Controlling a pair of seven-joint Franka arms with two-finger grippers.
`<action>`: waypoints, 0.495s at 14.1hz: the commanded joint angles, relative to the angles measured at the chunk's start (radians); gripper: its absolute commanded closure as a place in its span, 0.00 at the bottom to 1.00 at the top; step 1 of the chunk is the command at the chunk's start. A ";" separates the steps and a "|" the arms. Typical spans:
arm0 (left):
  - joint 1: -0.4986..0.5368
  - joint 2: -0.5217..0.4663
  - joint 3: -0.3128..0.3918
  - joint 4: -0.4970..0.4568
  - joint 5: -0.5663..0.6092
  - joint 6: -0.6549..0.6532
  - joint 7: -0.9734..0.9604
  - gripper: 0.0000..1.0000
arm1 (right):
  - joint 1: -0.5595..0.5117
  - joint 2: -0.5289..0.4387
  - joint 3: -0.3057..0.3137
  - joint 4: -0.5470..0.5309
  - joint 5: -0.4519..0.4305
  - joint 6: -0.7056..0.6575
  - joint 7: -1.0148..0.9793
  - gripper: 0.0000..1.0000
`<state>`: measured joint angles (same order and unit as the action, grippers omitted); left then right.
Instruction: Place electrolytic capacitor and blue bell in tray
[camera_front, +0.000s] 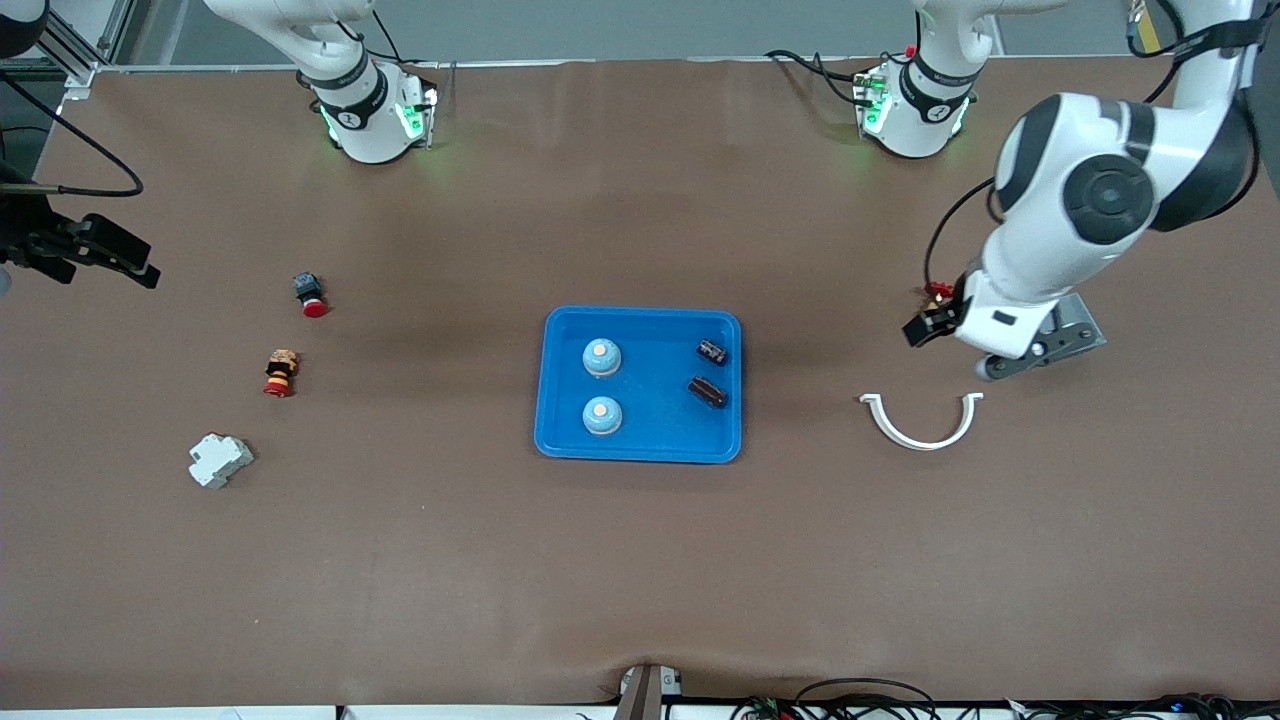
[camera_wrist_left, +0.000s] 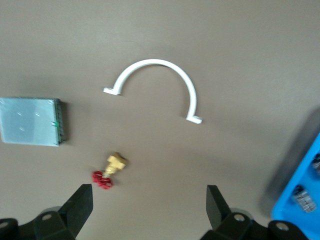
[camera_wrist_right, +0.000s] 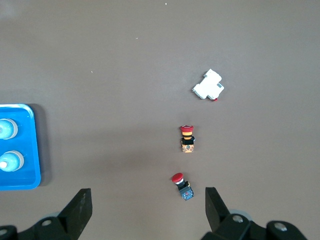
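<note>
Tray (camera_front: 640, 447), table centre: holds two blue bells (camera_front: 602, 357) and two electrolytic capacitors (camera_front: 708, 391).
Left gripper (camera_wrist_left: 149, 207) spread wide, empty, over bare table by white half-ring clamp (camera_front: 922, 421); right gripper (camera_wrist_right: 147, 210) spread wide, empty, at its arm's end, above red push-buttons (camera_front: 312, 294).

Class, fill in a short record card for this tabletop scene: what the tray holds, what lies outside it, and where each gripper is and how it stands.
tray: holds two blue bells and two dark capacitors
toward right arm's end: two red-capped push buttons, white breaker
toward left arm's end: white half-ring clamp, small brass valve with red handle, grey box
left gripper: open, empty, over bare table near the clamp
right gripper: open, empty, over the buttons' end
task state: looks done
</note>
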<state>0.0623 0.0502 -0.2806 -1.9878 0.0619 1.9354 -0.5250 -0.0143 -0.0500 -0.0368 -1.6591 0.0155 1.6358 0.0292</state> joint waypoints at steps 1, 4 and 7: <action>0.077 -0.082 -0.009 -0.083 -0.037 0.010 0.179 0.00 | -0.004 -0.007 0.003 0.005 -0.005 -0.010 0.014 0.00; 0.119 -0.095 -0.009 -0.080 -0.056 0.010 0.288 0.00 | -0.004 -0.007 0.003 0.005 -0.005 -0.010 0.014 0.00; 0.168 -0.092 -0.002 -0.022 -0.083 0.008 0.353 0.00 | -0.006 -0.005 0.003 0.005 -0.003 -0.008 0.014 0.00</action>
<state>0.1958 -0.0169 -0.2796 -2.0374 0.0204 1.9437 -0.2343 -0.0144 -0.0500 -0.0369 -1.6591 0.0155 1.6358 0.0293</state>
